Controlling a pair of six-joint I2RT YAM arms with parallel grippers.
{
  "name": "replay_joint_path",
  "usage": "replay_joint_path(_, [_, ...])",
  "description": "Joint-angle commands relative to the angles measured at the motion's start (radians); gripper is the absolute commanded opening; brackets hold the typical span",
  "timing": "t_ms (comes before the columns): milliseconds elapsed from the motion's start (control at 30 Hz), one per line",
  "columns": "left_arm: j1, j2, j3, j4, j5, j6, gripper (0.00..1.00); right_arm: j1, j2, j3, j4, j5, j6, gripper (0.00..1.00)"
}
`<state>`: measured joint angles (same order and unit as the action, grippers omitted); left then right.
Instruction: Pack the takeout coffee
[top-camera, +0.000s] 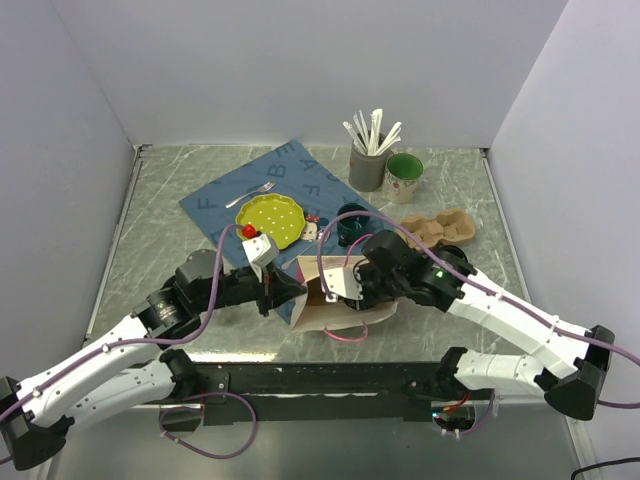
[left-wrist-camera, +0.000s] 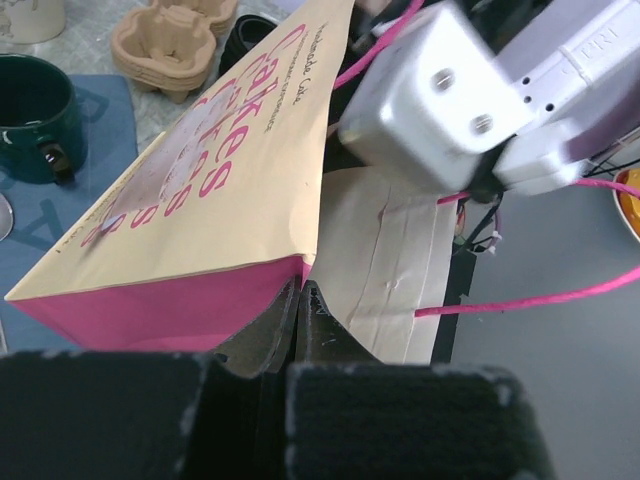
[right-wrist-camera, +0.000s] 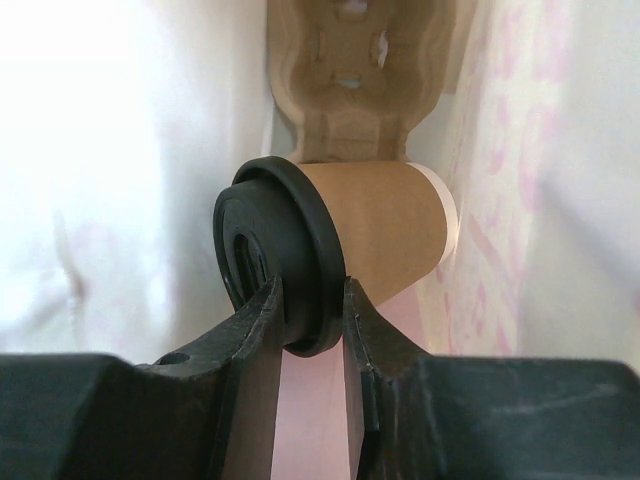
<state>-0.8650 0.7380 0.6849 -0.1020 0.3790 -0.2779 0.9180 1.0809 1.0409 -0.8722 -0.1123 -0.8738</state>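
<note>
The takeout coffee (right-wrist-camera: 375, 225) is a brown paper cup with a black lid (right-wrist-camera: 265, 250). It lies on its side inside the paper bag (left-wrist-camera: 220, 170), seen in the right wrist view. My right gripper (right-wrist-camera: 312, 295) is shut on the rim of its lid, one finger on each face. My left gripper (left-wrist-camera: 300, 290) is shut on the bag's edge at the pink gusset. In the top view the bag (top-camera: 335, 312) lies between both arms, and the right wrist (top-camera: 385, 270) reaches into its mouth, which hides the cup.
A moulded cardboard carrier (right-wrist-camera: 355, 80) sits deeper in the bag. On the table are a dark green mug (top-camera: 350, 225), another cardboard carrier (top-camera: 440, 228), a yellow plate (top-camera: 270, 220), a blue mat (top-camera: 290, 185), a grey cutlery holder (top-camera: 368, 165) and a green-lined mug (top-camera: 404, 175).
</note>
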Motion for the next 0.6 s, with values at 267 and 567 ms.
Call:
replay_joint_path(267, [-0.002,0.116,0.197,-0.174,-0.137,-0.01,0.01,0.077,0.027,0.307,-0.2,-0.147,0.169,0.0])
replay_joint_path(567, [-0.002,0.116,0.248,-0.24,-0.19,-0.018,0.01,0.084,0.05,0.498,-0.267,-0.217,0.332,0.0])
